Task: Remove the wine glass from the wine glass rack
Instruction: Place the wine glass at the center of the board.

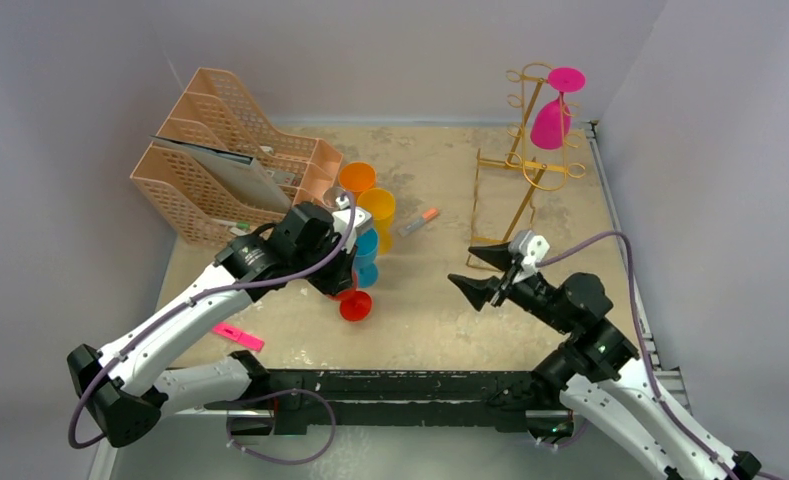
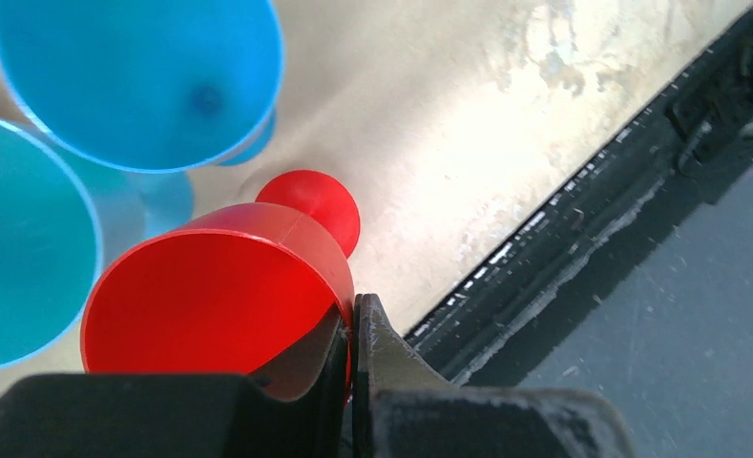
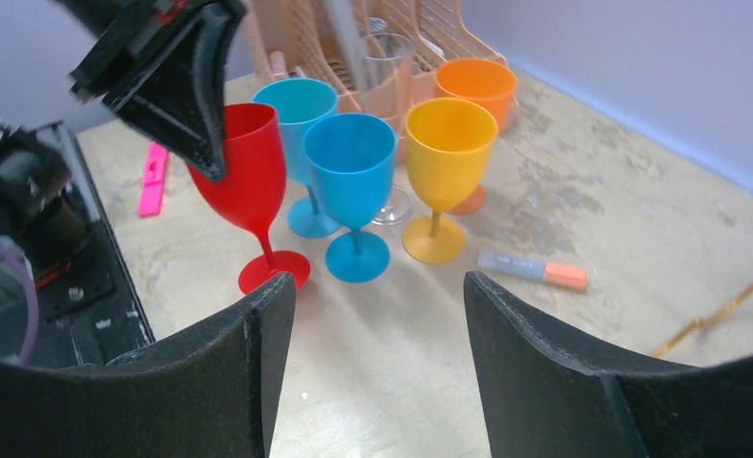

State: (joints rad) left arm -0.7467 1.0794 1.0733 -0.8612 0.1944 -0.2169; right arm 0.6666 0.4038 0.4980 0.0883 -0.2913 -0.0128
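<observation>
The left gripper [image 2: 353,320] is clamped on the rim of the red wine glass [image 2: 210,296], one finger inside the bowl and one outside. This glass is off the rack, mouth up, its stem axis leaning from the foot on or just above the table [image 1: 440,320] toward the left arm, right beside the blue glasses [image 3: 350,157]. To set it down well, I would bring the stem upright and the foot flat before loosening the pinch, then lift straight up clear of its neighbours. The right gripper [image 3: 372,315] hovers nearby with its jaws apart and nothing between them. Far off at the back right, the wine glass rack [image 1: 528,205] holds a pink wine glass [image 1: 550,125] hanging inverted, foot uppermost, with its axis near vertical.
</observation>
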